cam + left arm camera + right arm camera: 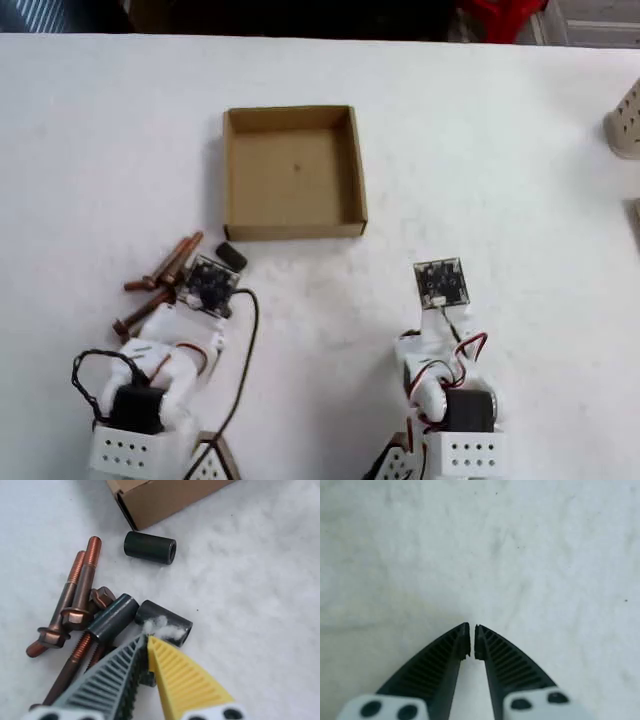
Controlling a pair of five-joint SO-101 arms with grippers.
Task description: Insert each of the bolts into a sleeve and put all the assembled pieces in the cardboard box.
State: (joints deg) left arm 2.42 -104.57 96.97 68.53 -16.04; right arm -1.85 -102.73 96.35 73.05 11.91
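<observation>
Several copper bolts (75, 597) lie in a loose heap, seen in the high view (160, 282) left of the left arm. One black sleeve (114, 617) lies across the heap. A second sleeve (167, 625) lies right at the tips of my left gripper (147, 639), which is shut with nothing held. A third sleeve (150, 547) lies apart near the corner of the cardboard box (160, 497), and the high view shows it too (231, 257). The cardboard box (295, 228) holds nothing. My right gripper (472, 641) is shut over bare table.
The right arm (440, 285) sits below the box's right corner with open white table around it. A pale object (625, 120) stands at the table's far right edge. A black cable (245, 350) trails from the left arm.
</observation>
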